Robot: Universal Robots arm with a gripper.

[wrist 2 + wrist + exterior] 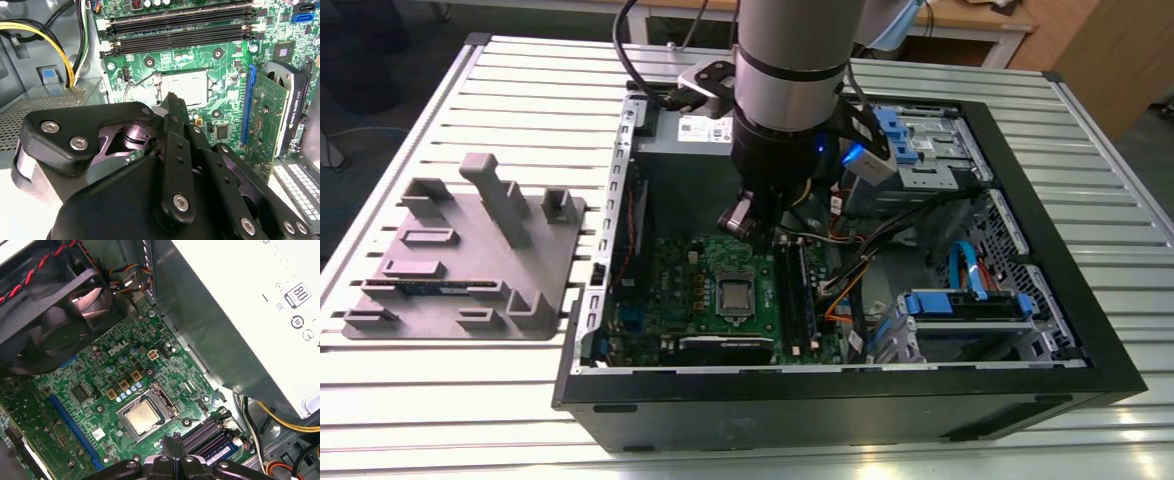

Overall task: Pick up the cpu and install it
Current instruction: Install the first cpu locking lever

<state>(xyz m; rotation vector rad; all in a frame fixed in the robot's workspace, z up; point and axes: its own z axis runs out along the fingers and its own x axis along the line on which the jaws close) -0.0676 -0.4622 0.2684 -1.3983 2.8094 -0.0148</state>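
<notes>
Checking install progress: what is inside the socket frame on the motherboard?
The cpu lies inside the socket frame, silvery top facing up. Whatever lies beneath it is covered.

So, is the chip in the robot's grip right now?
No, in the first wrist view the cpu lies in the socket, apart from the gripper.

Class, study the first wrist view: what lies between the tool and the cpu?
In the first wrist view, the socket frame's edge and a narrow strip of green motherboard lie between the tool and the cpu.
</notes>
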